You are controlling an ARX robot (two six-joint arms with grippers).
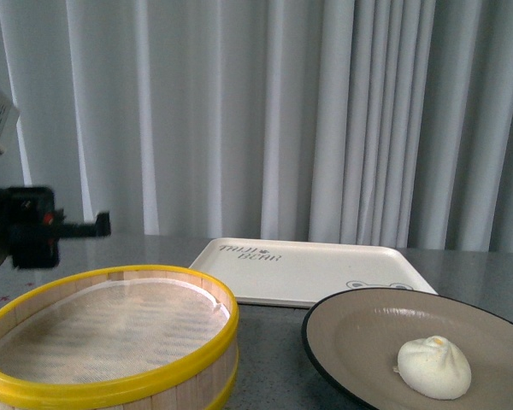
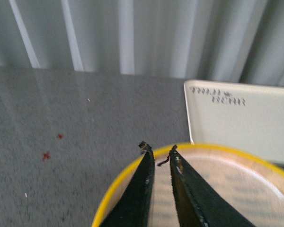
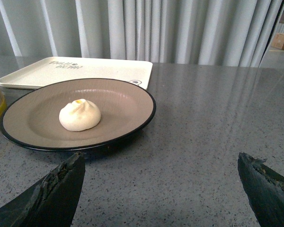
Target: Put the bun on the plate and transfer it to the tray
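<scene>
The cream-white bun [image 1: 434, 366] sits on the tan plate [image 1: 359, 333] with a black rim at the front right. The bun [image 3: 80, 115] and plate [image 3: 128, 101] also show in the right wrist view. The cream tray [image 1: 308, 269] with grey lettering lies behind the plate, empty; it also shows in the wrist views [image 2: 241, 123] [image 3: 104, 71]. My left gripper [image 2: 158, 151] is shut and empty, hovering over the steamer basket's rim. My right gripper [image 3: 161, 163] is open wide and empty, low over the table in front of the plate.
A round yellow-rimmed steamer basket [image 1: 111, 337] stands at the front left, empty, seen also under the left gripper [image 2: 236, 189]. The left arm [image 1: 21, 226] is at the far left. The grey speckled table [image 3: 217, 123] ends at white curtains [image 1: 265, 111].
</scene>
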